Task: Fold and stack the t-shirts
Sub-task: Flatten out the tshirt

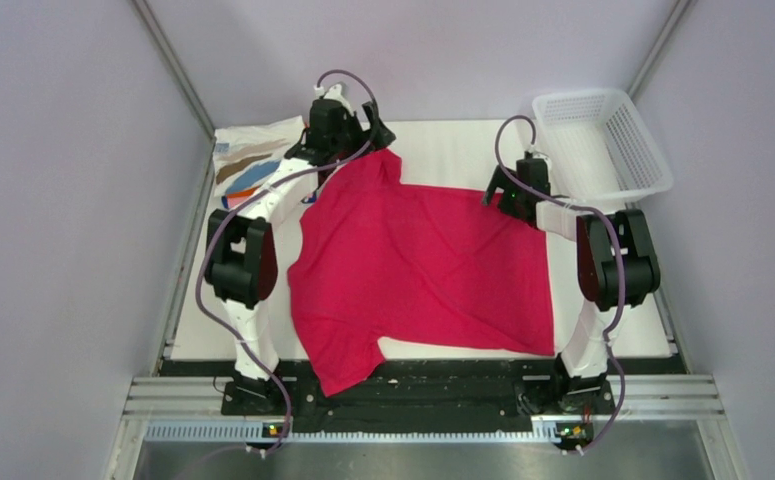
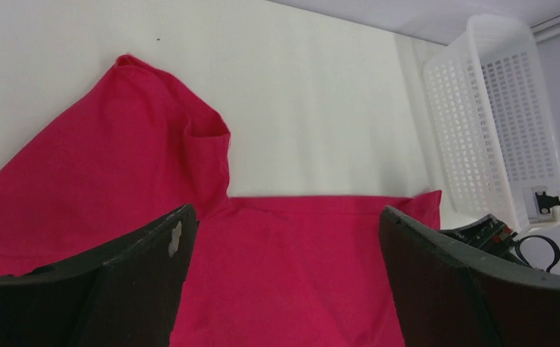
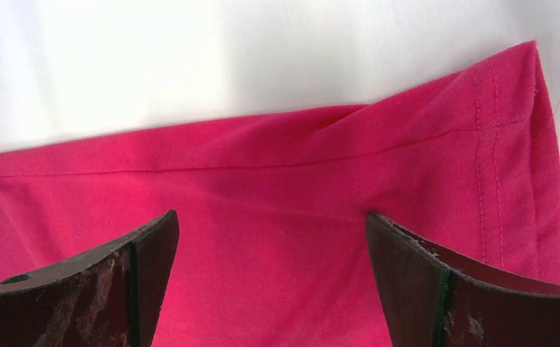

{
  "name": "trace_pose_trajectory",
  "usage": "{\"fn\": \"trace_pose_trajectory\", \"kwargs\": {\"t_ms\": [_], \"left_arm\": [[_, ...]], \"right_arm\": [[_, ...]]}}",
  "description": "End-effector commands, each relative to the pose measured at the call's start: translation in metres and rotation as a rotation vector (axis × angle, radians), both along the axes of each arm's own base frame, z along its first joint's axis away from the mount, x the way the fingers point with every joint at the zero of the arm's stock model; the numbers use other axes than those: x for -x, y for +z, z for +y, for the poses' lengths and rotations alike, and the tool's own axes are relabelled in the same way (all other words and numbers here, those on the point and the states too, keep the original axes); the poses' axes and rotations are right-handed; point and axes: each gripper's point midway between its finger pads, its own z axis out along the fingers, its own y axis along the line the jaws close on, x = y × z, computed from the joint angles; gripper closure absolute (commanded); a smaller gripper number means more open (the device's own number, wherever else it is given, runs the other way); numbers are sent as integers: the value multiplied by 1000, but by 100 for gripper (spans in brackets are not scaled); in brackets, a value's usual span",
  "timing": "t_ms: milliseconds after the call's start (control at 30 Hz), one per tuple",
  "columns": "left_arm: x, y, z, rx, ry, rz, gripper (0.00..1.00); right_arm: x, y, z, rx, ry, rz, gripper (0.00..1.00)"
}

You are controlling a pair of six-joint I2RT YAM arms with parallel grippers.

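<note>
The magenta-red t-shirt (image 1: 423, 265) lies spread across the middle of the desk (image 1: 453, 145). The left pincer (image 2: 285, 220) and right pincer (image 3: 271, 220) hang over its far edge, jaws wide, gripping nothing. Folded t-shirts (image 1: 253, 165) sit at the far left corner.

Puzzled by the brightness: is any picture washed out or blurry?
Right wrist view: the white table glares to blank white, yet stitching on the magenta-red cloth t-shirt is sharp. Left wrist view: even light, white plastic mesh basket crisp. Top view: evenly lit.
</note>
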Motion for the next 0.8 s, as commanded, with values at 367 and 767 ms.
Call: {"fn": "trace_pose_trajectory", "kwargs": {"t_ms": [367, 767], "left_arm": [[16, -128, 50, -236, 134, 359, 2], [-35, -179, 71, -107, 282, 489, 2]], "right_arm": [[-7, -21, -9, 68, 13, 113, 1], [-46, -30, -10, 78, -12, 111, 1]]}}
